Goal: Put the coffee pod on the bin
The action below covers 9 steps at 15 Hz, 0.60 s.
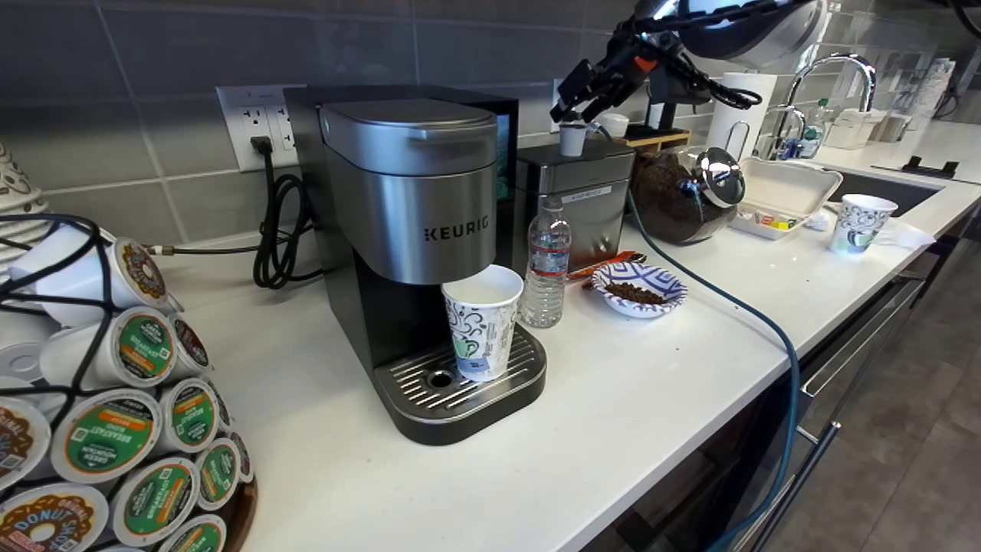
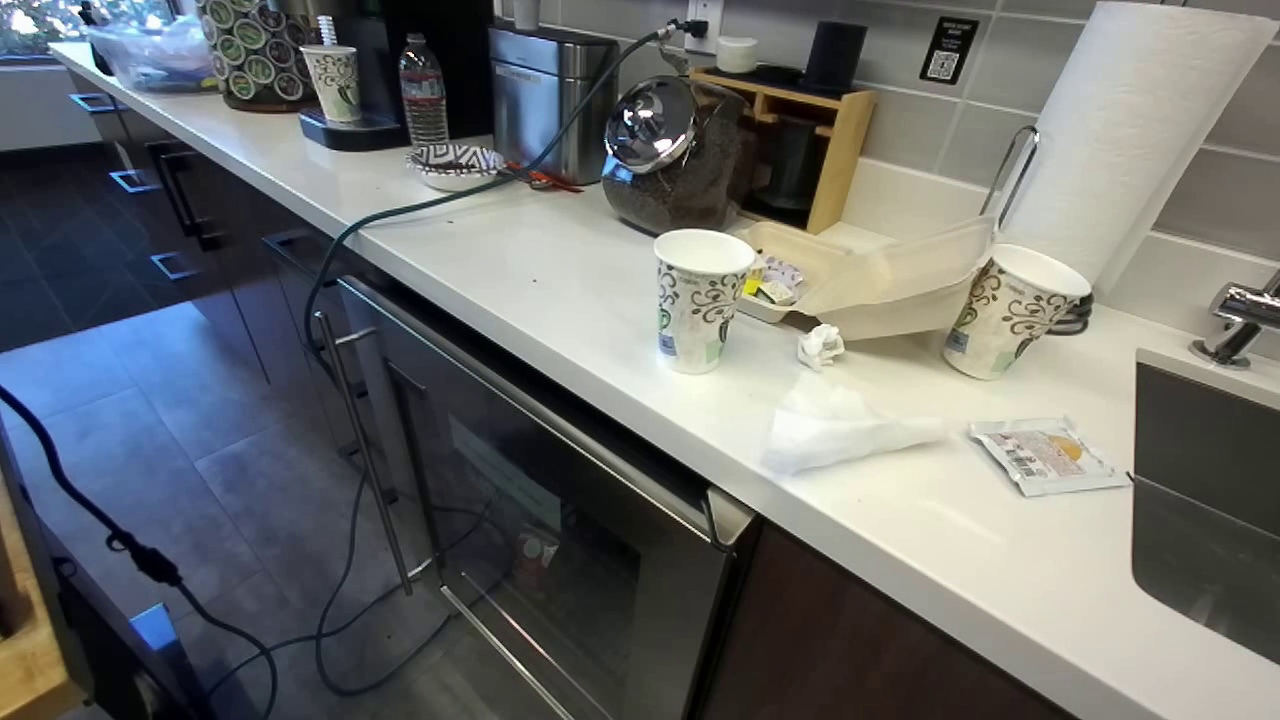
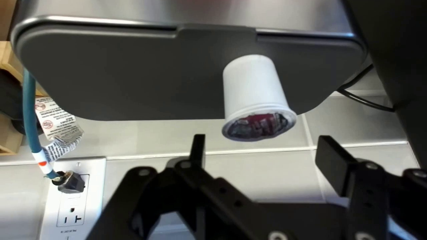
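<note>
The coffee pod [image 3: 253, 85] is a small white cup with a dark red-and-black lid. It stands on the dark lid of the steel bin [image 3: 133, 76] in the wrist view. In an exterior view the pod [image 1: 572, 141] sits on top of the bin [image 1: 586, 222]. In an exterior view the pod [image 2: 526, 13] is cut by the top edge, above the bin [image 2: 550, 110]. My gripper [image 3: 262, 146] is open, its fingers wide apart and empty, just above the pod's lid end. The gripper also shows above the pod in an exterior view [image 1: 573, 115].
The Keurig machine [image 1: 429, 192] with a paper cup [image 1: 483, 330] stands beside the bin. A water bottle [image 1: 547, 268] and a patterned bowl [image 1: 640, 290] are in front. A blue cable [image 1: 713, 287] runs past the bin. A glass jar [image 1: 674, 195] stands on its other side.
</note>
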### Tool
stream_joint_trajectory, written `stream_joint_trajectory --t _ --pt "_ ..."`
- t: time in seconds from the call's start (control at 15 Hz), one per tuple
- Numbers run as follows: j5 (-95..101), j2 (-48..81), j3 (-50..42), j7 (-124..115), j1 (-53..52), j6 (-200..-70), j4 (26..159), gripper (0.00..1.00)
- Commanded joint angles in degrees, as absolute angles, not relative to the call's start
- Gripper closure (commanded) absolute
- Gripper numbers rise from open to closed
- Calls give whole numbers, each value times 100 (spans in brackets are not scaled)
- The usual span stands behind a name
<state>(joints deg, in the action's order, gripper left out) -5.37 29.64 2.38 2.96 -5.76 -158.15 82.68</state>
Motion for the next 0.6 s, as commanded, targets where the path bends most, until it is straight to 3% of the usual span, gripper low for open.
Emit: stream_joint_trajectory --t 0.0,0.53 --pt "-438 2588 258 51 -562 -15989 8689 0" --pt "-568 1207 295 -354 -696 -18433 11003 0"
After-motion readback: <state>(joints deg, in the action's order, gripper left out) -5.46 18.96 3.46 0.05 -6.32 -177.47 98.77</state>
